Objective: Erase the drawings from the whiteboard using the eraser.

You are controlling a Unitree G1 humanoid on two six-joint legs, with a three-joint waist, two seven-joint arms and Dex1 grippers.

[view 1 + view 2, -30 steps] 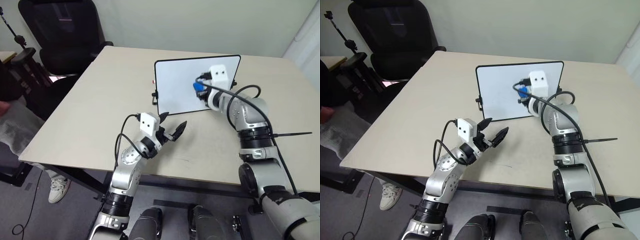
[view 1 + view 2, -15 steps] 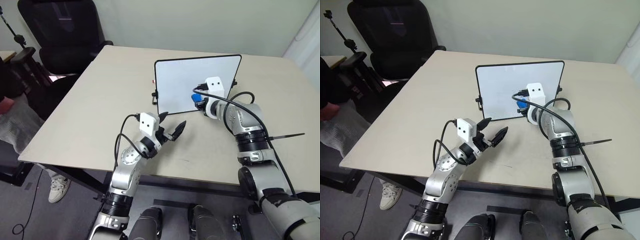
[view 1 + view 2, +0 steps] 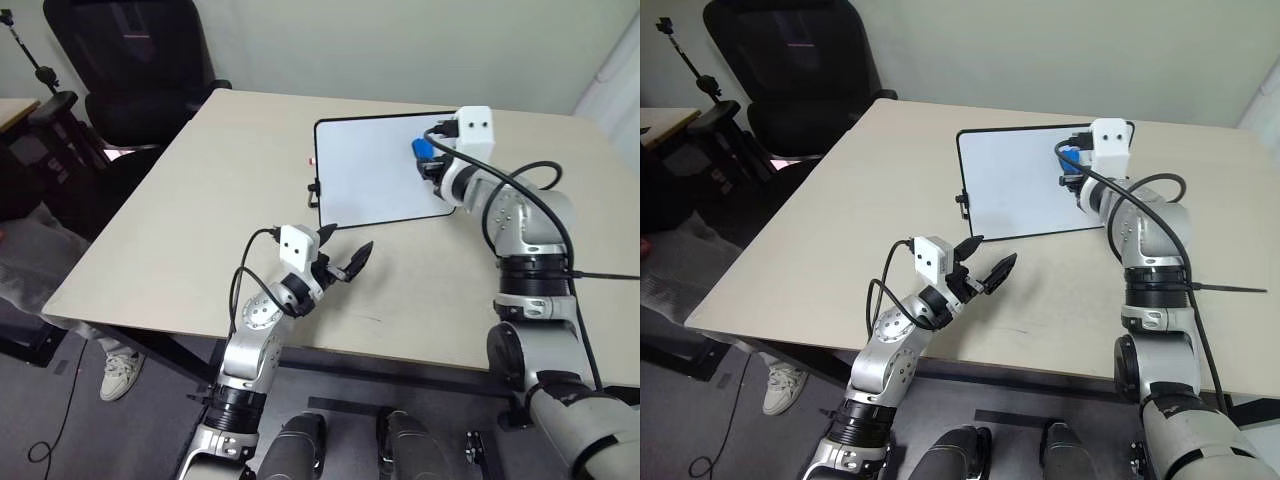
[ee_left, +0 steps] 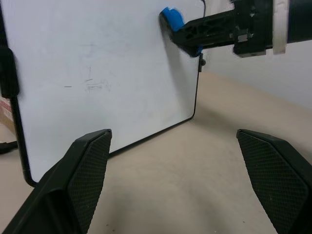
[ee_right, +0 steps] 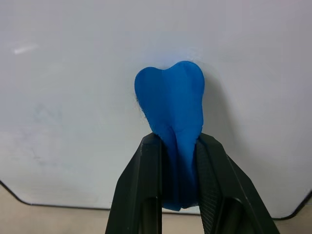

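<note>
Right gripper (image 5: 178, 146) clamped on the eraser (image 5: 171, 105), pressed against the whiteboard (image 3: 370, 170) near its upper right corner. Left gripper (image 3: 343, 258) spread empty before the whiteboard. Best swept flat, with steady pressure.

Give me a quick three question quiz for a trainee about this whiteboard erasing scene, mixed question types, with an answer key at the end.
1. True or false: the right gripper is shut on the eraser.
2. Multiple choice: where on the whiteboard is the eraser pressed? A) near the bottom left corner B) near the upper right corner C) dead centre
3. Short answer: what does the left gripper hold?

Key
1. True; its fingers squeeze the blue block.
2. B
3. Nothing; it is open, over the table in front of the board.
</note>
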